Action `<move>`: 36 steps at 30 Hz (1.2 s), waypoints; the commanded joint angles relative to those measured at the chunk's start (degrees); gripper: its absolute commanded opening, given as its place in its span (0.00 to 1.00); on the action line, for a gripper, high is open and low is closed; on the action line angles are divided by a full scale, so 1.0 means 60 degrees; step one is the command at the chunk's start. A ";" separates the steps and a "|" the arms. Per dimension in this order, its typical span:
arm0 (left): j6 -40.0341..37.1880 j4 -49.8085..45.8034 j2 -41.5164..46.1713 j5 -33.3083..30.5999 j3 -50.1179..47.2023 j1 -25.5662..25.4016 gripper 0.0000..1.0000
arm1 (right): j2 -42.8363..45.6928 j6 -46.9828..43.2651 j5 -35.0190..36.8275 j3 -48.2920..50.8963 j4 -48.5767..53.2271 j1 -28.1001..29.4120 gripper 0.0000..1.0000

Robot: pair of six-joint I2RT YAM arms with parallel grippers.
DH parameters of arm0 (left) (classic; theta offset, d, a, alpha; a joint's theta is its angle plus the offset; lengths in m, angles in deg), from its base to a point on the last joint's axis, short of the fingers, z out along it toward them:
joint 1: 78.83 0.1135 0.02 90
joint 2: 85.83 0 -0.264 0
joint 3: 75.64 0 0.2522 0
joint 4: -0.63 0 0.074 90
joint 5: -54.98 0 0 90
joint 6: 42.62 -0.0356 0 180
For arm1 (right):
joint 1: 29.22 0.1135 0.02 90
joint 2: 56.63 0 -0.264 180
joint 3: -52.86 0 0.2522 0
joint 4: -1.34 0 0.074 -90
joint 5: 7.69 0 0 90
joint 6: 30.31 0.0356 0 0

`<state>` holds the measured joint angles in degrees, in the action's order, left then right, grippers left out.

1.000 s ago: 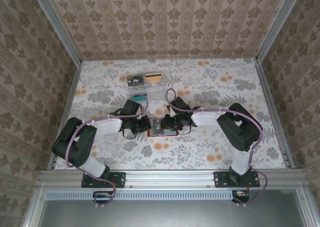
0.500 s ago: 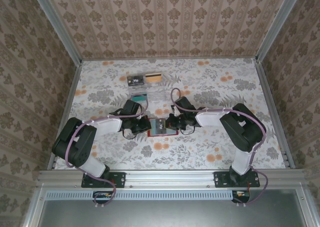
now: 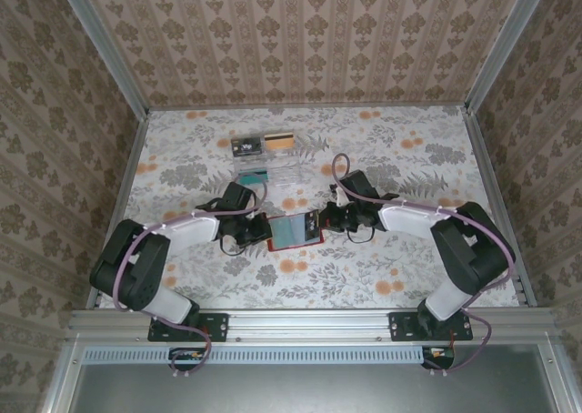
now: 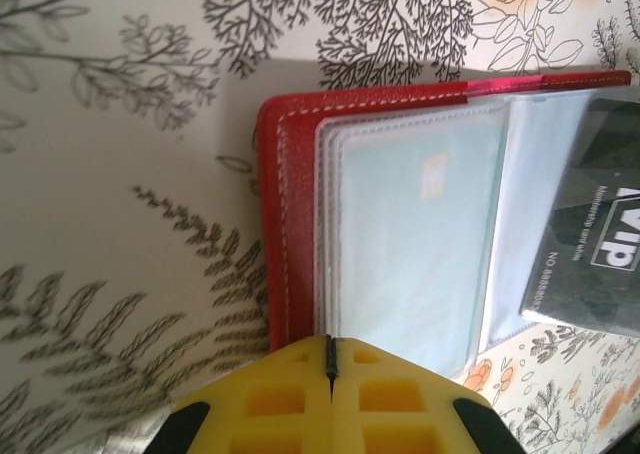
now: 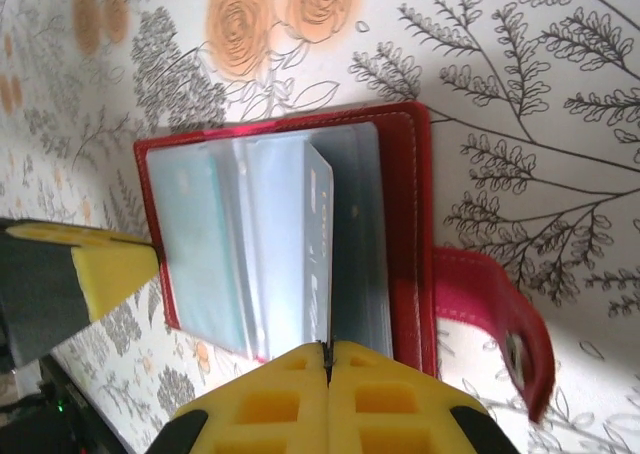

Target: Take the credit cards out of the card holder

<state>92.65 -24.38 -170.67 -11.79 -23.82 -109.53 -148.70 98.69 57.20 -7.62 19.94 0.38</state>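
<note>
The red card holder (image 3: 296, 230) lies open on the flowered desk (image 3: 391, 158) between the two arms, its closing tab (image 5: 495, 314) flopped out to one side. The left tool (image 4: 330, 364) has its yellow pads pressed together at the holder's red edge (whether they nip the cover is hard to tell). The right tool (image 5: 326, 364) is pinched on a dark VIP card (image 5: 318, 244), held above the flat sleeves. The VIP card (image 4: 590, 224) sits tilted; a pale teal card (image 4: 410, 244) lies flat in its sleeve. Loose cards (image 3: 249, 145) lie farther back.
</note>
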 commanded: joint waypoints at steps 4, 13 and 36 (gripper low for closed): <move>-0.0066 -0.0918 0.1826 -0.0354 0.0683 0.0465 0.42 | 0.0891 -0.1873 0.0649 -0.1335 0.2263 -0.0032 0.00; -0.0196 -0.2839 0.4956 -0.1157 0.1042 0.1936 1.00 | 0.0310 -0.4952 0.1904 -0.4368 0.4221 0.0274 0.00; 0.0193 -0.6359 0.8841 -0.1553 0.0673 0.2779 1.00 | -0.5110 -1.3337 0.4208 -1.2857 0.5294 0.1682 0.00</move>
<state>92.85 -57.69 -118.84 -19.49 -20.54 -93.33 -175.96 27.81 78.99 -79.93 48.62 9.78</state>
